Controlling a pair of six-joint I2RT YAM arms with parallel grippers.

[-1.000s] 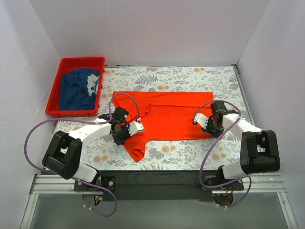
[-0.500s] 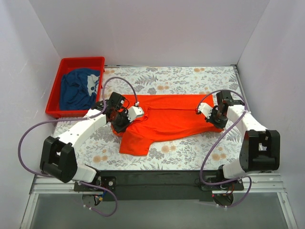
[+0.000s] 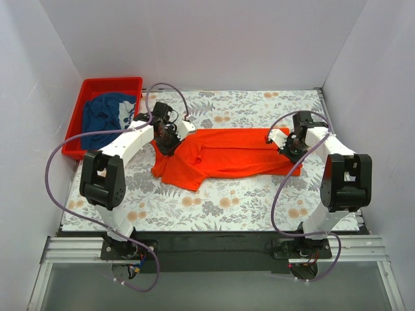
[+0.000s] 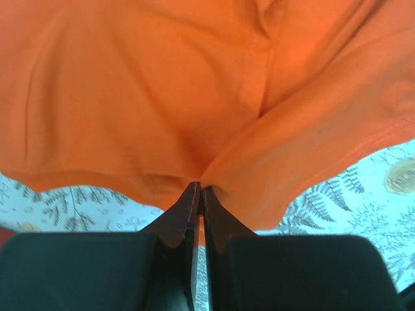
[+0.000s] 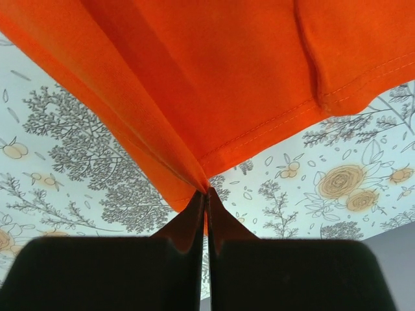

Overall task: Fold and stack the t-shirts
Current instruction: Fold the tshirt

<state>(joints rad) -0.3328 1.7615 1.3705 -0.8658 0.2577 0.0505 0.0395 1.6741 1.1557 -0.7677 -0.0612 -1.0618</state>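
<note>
Top view, surroundings. Red bin (image 3: 111, 81) sits at the far-left corner of the floral tabletop (image 3: 246, 201). It holds the dark blue t-shirt (image 3: 102, 122), crumpled, with a small pale print showing on its right side. White walls (image 3: 194, 45) close off the back and both sides. The left arm reaches out just beside the bin's right wall. One of its purple cables (image 3: 55, 162) runs across the near part of the bin in this view. A second loop arcs up above the wrist. Between the two arms, only the orange cloth lies on the tabletop.

Orange-red t-shirt (image 3: 227, 152): plain, lying across the middle of the tabletop, its left end close to the bin. It is drawn into a long band running left to right between the two grippers. Its left end spreads wider, and one lobe of it reaches toward the near side. Soft creases run along the band.

Left gripper (image 4: 198, 191): fingers (image 4: 183, 214) together, clamped on a pinch of the orange cloth. Folds fan out from that point, and the tabletop shows past the cloth edge.

Right gripper (image 5: 206, 194): fingers (image 5: 188, 223) together, clamped on the shirt where two layers meet. A stitched hem is visible just to the right of the pinch.
</note>
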